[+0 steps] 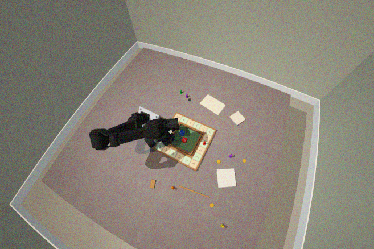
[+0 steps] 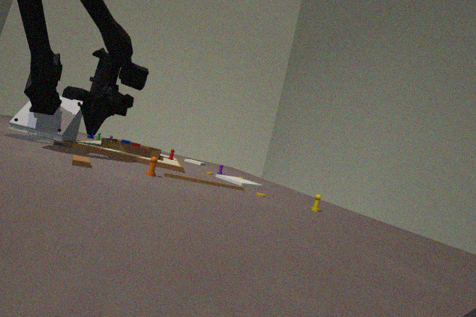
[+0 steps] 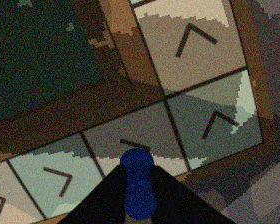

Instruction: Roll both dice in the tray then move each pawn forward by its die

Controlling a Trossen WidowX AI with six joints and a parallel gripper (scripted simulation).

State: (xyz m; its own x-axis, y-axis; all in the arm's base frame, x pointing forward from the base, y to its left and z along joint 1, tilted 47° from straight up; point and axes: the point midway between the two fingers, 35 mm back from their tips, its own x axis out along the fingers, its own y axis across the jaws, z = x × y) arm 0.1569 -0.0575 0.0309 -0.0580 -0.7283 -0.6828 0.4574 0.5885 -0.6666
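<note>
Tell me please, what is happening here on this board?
The robot arm's gripper is shut on the blue pawn and holds it low over the arrow squares at the board's edge. Both dice, red and blue, already lie in the green tray. The red pawn stands on the board.

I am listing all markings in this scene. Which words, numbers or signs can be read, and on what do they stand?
No words, brands or written numbers are visible.
Arrow signs: one chevron on each track square of the game board.
Pips on the red die and blue die in the tray: too small and blurred to count.
The blue pawn in the gripper bears no marking.
</note>
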